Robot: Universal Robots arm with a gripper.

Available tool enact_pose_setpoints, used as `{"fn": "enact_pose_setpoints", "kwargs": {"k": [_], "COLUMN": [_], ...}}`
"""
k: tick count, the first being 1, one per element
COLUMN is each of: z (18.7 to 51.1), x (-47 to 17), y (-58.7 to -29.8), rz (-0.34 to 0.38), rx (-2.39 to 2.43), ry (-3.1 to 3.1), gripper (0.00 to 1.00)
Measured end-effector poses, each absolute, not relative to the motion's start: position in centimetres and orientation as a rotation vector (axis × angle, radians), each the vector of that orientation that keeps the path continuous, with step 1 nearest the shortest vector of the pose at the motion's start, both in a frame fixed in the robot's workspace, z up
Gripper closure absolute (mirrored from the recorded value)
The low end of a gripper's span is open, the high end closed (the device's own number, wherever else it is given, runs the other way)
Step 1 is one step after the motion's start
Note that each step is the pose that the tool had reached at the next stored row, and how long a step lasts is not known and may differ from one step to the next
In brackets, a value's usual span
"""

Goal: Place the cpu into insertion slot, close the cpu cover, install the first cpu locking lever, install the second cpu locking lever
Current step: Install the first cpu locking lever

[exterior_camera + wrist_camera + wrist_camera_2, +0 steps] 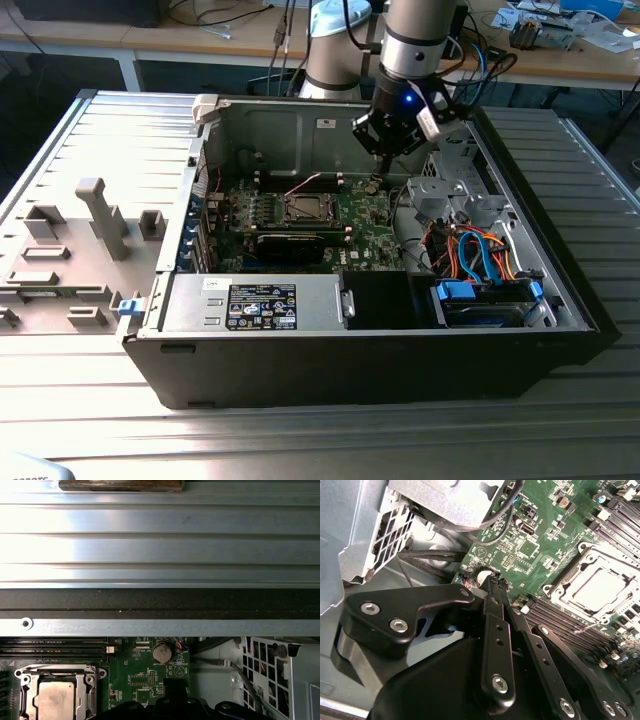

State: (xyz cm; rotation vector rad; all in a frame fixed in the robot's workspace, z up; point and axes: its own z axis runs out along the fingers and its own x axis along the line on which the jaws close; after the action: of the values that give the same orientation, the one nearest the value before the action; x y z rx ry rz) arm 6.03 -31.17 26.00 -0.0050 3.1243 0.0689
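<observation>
Grey ribbed metal tabletop carries an open black computer case lying on its side. Inside sit a green motherboard, a silver power supply and a bundle of orange and blue cables. On the board, the insertion slot holds the cpu, its dull silver top showing through the cpu cover, which lies down flat around it. Hanging over the board beside a coin battery, the gripper has its black jaws pressed together, holding nothing.
</observation>
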Motion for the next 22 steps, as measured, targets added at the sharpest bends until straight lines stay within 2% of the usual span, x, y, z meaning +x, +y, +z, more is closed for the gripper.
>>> {"fn": "enact_pose_setpoints", "kwargs": {"k": [22], "z": [25.98], "x": [6.8], "y": [-31.17], "rz": [0.069], "rx": [-0.005], "ry": [3.124], "gripper": [0.89]}}
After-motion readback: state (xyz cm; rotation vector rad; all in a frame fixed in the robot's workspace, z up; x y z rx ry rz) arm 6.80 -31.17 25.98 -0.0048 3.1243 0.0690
